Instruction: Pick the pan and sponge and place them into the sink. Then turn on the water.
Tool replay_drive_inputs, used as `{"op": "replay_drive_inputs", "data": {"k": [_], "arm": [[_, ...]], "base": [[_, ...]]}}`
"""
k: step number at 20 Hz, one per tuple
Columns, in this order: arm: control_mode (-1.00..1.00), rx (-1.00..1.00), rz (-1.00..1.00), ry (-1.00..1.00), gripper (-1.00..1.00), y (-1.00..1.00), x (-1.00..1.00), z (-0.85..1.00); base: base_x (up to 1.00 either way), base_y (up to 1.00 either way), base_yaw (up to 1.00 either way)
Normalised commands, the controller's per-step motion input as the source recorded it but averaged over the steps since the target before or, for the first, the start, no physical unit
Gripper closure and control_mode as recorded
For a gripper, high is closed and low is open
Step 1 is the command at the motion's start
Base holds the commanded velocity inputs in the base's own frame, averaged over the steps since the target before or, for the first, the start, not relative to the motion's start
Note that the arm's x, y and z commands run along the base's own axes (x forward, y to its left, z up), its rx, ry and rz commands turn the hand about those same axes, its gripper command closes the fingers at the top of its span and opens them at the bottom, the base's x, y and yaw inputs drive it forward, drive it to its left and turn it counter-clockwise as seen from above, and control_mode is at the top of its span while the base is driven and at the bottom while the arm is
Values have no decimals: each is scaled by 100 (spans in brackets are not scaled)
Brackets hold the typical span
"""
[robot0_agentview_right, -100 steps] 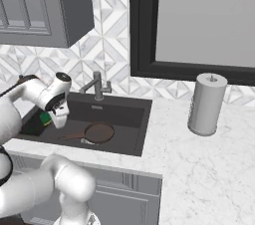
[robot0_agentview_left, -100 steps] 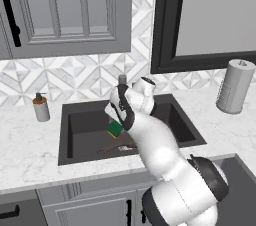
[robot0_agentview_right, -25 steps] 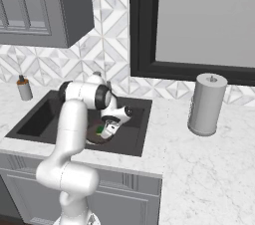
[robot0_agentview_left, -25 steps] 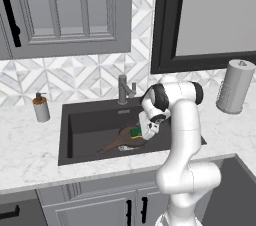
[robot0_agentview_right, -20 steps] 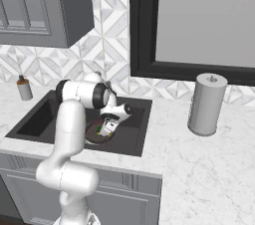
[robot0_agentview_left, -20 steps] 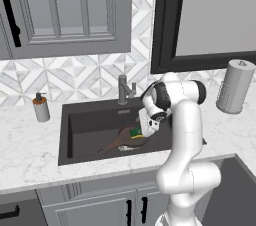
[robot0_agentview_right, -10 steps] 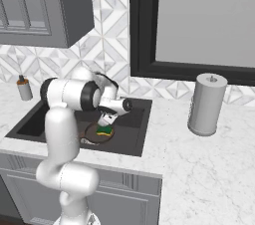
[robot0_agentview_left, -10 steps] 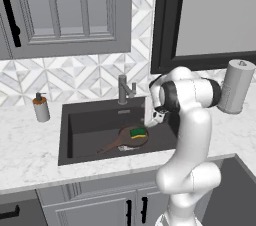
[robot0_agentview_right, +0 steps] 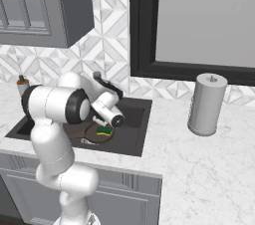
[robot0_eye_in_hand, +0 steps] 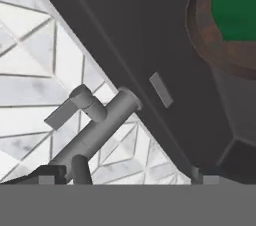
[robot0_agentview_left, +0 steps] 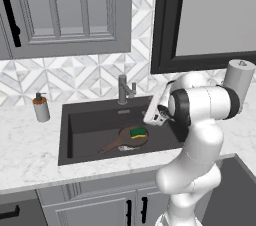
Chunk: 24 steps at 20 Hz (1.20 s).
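Left base view: soap dispenser (robot0_agentview_left: pixel 41 108) left of sink (robot0_agentview_left: pixel 75 135); faucet (robot0_agentview_left: pixel 123 89) behind.

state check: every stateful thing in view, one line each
pan: lying in the sink, handle toward the left.
sponge: resting in the pan, green side up.
sink: no water visible, holds pan and sponge.
faucet: no water visible.
gripper: above the sink's right side, holding nothing; open or shut, can't tell.
cabinet doors: closed.
soap dispenser: upright on the counter.
paper towel roll: upright on the counter.
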Motion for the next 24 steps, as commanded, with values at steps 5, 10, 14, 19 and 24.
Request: {"op": "replay_drive_inputs", "data": {"k": [5,10,14,19,24], "arm": [[-100,30,-8,-5,-100,-30,-11,54],[-100,30,0,1,-100,-28,0,49],[-100,32,0,0,-100,-29,0,40],[-100,30,0,1,-100,-11,2,20],[-100,23,0,17,-100,0,8,0]], "base": [[0,0,0],[0,0,0],[0,0,0],[0,0,0],[0,0,0]]}}
